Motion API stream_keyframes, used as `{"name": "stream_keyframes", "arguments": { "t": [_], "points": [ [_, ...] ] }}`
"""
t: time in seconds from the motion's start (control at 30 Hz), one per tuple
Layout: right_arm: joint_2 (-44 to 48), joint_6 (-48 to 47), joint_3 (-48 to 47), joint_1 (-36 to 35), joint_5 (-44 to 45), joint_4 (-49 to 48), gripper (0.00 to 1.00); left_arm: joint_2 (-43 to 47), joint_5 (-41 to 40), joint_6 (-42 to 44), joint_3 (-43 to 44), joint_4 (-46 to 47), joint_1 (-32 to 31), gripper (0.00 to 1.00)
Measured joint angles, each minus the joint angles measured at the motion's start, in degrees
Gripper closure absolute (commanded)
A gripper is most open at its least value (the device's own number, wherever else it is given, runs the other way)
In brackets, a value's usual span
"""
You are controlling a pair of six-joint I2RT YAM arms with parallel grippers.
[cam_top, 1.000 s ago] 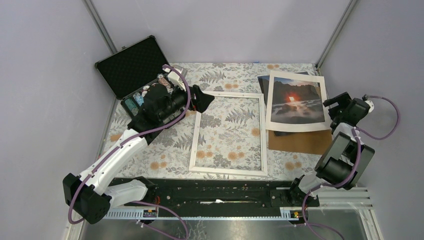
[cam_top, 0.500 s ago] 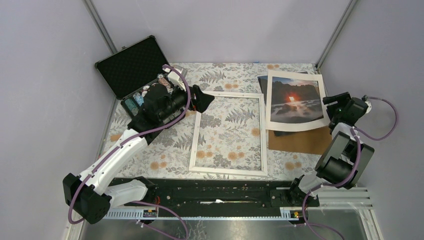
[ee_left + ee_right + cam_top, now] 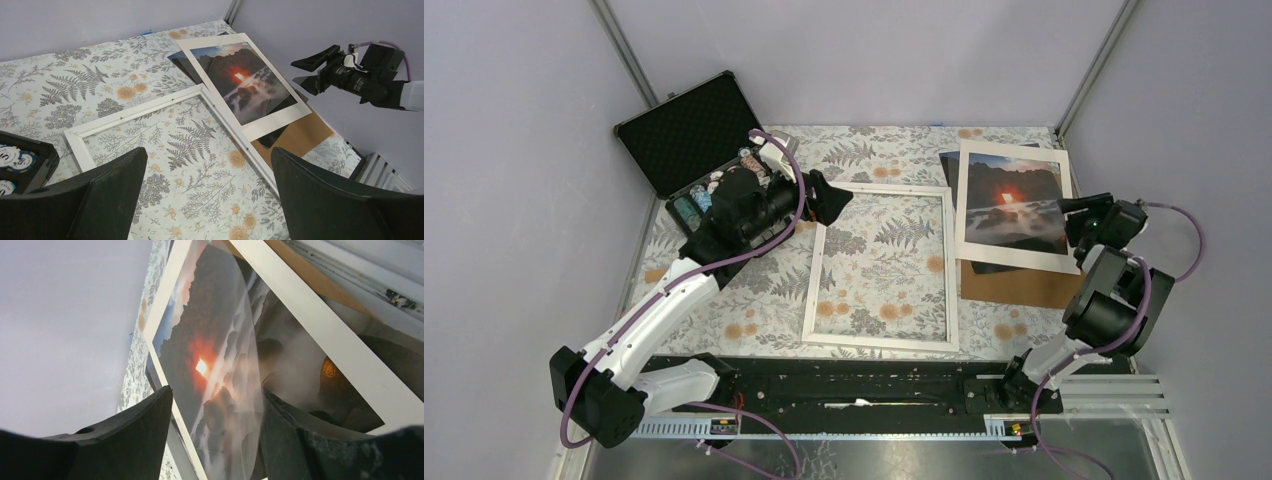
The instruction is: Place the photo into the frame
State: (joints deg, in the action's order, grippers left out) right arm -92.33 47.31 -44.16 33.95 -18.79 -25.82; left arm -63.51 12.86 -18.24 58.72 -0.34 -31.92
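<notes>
**Top external: photo [image 3: 1012, 205] pick-up in hand**

My right hand [image 3: 1070, 218] sits at the photo's edge away from the frame [image 3: 811, 290], fingers part open, gripping nothing I can see. Photo lies just right of the frame. Left hand [image 3: 836, 205] gapes empty over its far-left corner. Next, I reckon: pinch that edge, carry it across.

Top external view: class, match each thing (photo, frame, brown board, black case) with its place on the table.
Things: 1 photo; 2 frame; 3 brown board; 4 black case.
Places: A far left corner, lid open; B partly under the photo; C middle, cloth showing through it; D far right, lying uppermost.
Pairs: 1-D, 2-C, 3-B, 4-A.
</notes>
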Motion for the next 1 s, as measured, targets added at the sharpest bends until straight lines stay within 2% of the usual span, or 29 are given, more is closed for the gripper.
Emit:
{"name": "stream_keyframes", "arguments": {
  "t": [0.13, 0.3, 0.47, 0.73, 1.0],
  "points": [
    [-3.9, 1.5, 0.9, -1.0, 0.2, -4.4, 0.47, 0.0, 0.0, 0.0, 0.0, 0.0, 0.0, 0.01],
    [-6.7, 2.9, 3.0, -2.3, 1.5, -8.4, 0.73, 0.0, -0.6, 0.4, 0.0, 0.0, 0.0, 0.01],
    [-4.6, 1.6, 3.0, -2.4, 3.3, -5.7, 0.99, 0.0, -0.9, 0.5, 0.0, 0.0, 0.0, 0.01],
    [8.7, -5.7, -9.1, -2.4, 6.1, 10.8, 1.0, 0.0, -1.1, 0.5, 0.0, -0.1, 0.0, 0.01],
    [16.1, -7.5, -25.2, -3.9, -1.6, 21.6, 1.0, 0.0, -1.1, 0.4, 0.0, -0.2, 0.0, 0.01]
  ]
}}
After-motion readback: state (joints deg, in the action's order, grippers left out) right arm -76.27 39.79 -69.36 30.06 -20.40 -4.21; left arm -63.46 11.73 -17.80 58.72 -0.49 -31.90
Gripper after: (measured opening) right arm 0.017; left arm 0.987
